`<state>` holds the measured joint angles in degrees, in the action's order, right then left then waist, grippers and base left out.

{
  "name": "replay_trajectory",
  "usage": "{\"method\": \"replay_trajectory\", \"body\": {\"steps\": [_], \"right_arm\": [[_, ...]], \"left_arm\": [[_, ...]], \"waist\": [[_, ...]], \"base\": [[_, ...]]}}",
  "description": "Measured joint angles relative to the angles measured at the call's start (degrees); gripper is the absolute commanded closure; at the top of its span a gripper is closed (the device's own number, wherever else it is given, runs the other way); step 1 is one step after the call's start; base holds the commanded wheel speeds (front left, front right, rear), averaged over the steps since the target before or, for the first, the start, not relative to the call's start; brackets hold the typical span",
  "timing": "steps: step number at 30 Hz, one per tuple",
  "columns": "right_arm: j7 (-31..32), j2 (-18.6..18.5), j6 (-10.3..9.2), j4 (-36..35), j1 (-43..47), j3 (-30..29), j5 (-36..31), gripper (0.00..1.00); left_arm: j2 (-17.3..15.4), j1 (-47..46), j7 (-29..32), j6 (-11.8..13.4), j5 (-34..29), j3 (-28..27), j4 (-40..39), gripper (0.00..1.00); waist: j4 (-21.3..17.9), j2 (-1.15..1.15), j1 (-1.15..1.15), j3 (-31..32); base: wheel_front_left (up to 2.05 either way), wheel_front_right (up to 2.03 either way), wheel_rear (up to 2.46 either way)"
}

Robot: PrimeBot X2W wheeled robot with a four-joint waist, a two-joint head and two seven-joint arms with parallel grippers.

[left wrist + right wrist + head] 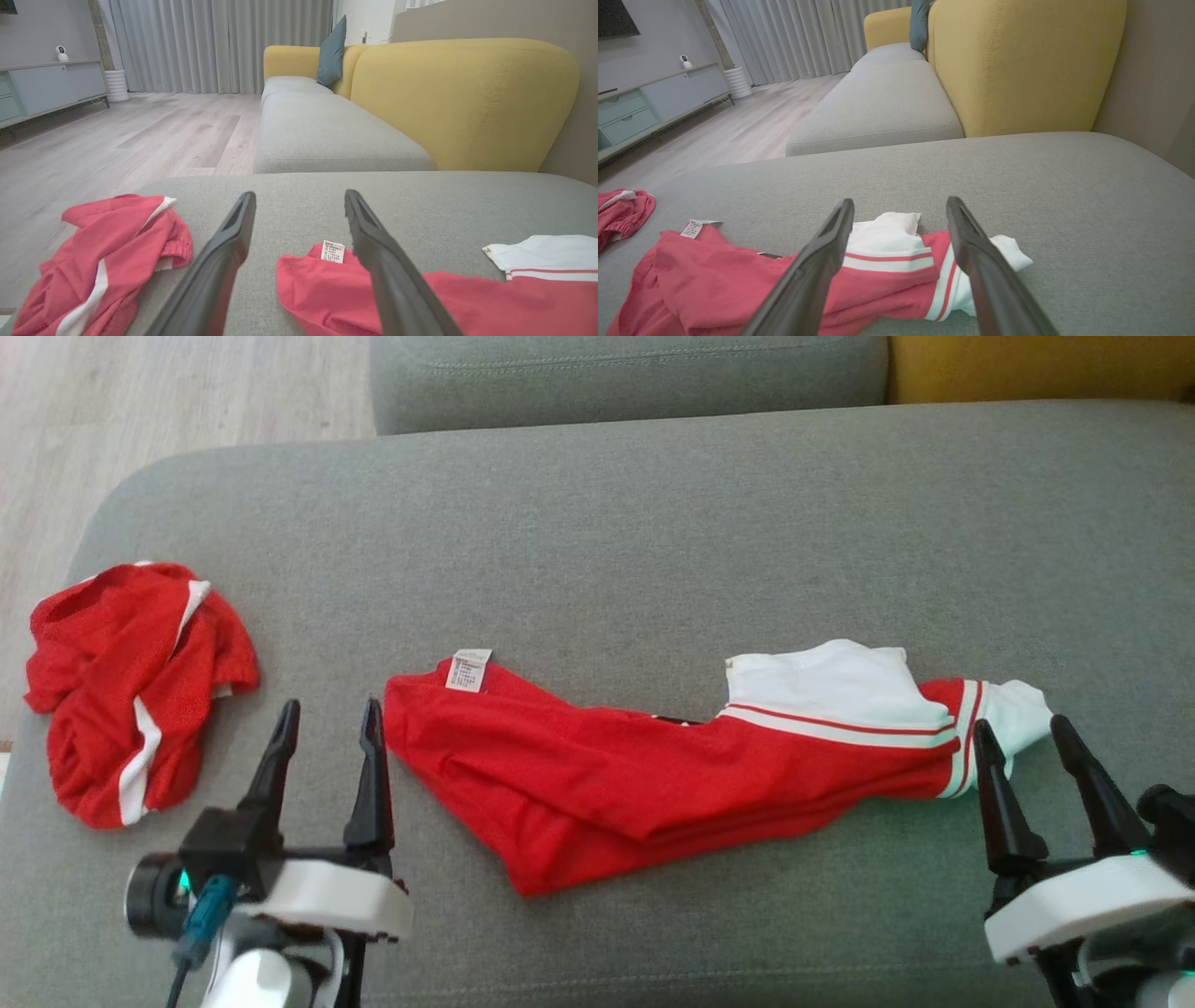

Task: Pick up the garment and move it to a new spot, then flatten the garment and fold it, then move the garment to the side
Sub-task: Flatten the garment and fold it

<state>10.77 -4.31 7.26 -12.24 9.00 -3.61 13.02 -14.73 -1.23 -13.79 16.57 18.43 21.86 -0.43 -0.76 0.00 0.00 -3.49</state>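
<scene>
Left gripper [332,709]: over the left part of the seat cushion's near edge. Its two dark fingers are spread with bare grey fabric between them, pinching nothing. Its right finger is just beside the garment's labelled end.
Right gripper [1021,728]: over the right part of the near edge, fingers likewise spread and pinching nothing. In the right wrist view they frame the garment's white, striped end. Whether a finger touches the cloth cannot be told.
Seat cushion [653,523]: wide and grey, with a rounded far left corner. It carries both pieces of cloth.
Floor [140,392]: pale wood, beyond the left edge.
Second cushion [625,373]: grey, just past the far edge.
Backrest [1036,364]: yellow, at the far right corner.
Garment [635,775]: red with a white panel and red-and-white stripes. It lies as a long rumpled band along the near edge, from left of the middle to the right part, doubled over on itself rather than flat.
Bunched cloth [121,681]: red with white stripes, heaped at the left edge, apart from the garment and near the left gripper.
Care label [469,669]: small and white, at the far corner of the garment's left end.
</scene>
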Motion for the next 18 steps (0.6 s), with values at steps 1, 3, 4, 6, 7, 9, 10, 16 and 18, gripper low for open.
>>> {"method": "replay_trajectory", "body": {"steps": [1,3,4,6,7,9,10,16,18], "right_arm": [[0.31,-0.01,0.0,-0.02,-0.01,0.01,0.0,0.0],[0.34,-0.01,0.0,-0.24,-0.01,0.09,0.0,0.0],[0.34,-0.01,0.0,-0.35,-0.01,0.09,0.0,0.0],[0.34,-0.01,0.0,-0.41,-0.01,0.09,0.0,0.0],[0.34,-0.01,0.0,-0.44,-0.01,0.08,0.0,0.0],[0.34,-0.01,0.0,-0.46,-0.01,0.08,0.01,0.0],[0.35,-0.01,0.0,-0.48,-0.01,0.08,0.0,0.0],[0.34,-0.01,0.0,-0.56,-0.02,0.12,0.01,0.0],[0.34,-0.01,0.0,-0.58,-0.03,0.22,0.0,0.0]], "left_arm": [[-0.02,0.31,0.0,-0.01,0.15,0.01,0.14,0.0],[-0.11,0.86,0.0,0.0,0.37,0.0,0.18,0.0],[-0.18,1.01,0.0,0.0,0.37,0.0,0.27,0.0],[-0.26,1.01,0.0,0.0,0.37,-0.01,0.41,0.0],[-0.31,1.01,0.0,0.0,0.37,-0.01,0.41,0.0],[-0.32,1.01,0.0,0.02,0.37,-0.01,0.41,0.0],[-0.32,1.01,0.0,0.05,0.37,0.0,0.41,0.0],[-0.38,0.98,0.01,0.05,0.38,0.02,0.41,0.0],[-0.49,0.94,0.16,-0.1,0.96,0.05,0.51,0.0]], "waist": [[-0.07,0.0,0.0,0.07],[-0.15,0.0,0.0,0.0],[-0.17,0.0,0.0,-0.06],[-0.17,0.0,0.0,-0.16],[-0.17,0.0,0.0,-0.19],[-0.15,0.0,0.0,-0.25],[-0.13,0.0,0.0,-0.28],[0.09,0.0,0.0,-0.72],[0.07,0.0,0.0,-1.05]], "base": [[0.0,0.0,0.0],[0.0,0.0,0.0],[0.0,0.0,0.0],[0.0,0.0,0.0],[0.0,0.0,0.0],[0.0,0.0,0.0],[0.0,0.0,0.0],[0.0,0.0,0.0],[0.0,0.0,0.0]]}}
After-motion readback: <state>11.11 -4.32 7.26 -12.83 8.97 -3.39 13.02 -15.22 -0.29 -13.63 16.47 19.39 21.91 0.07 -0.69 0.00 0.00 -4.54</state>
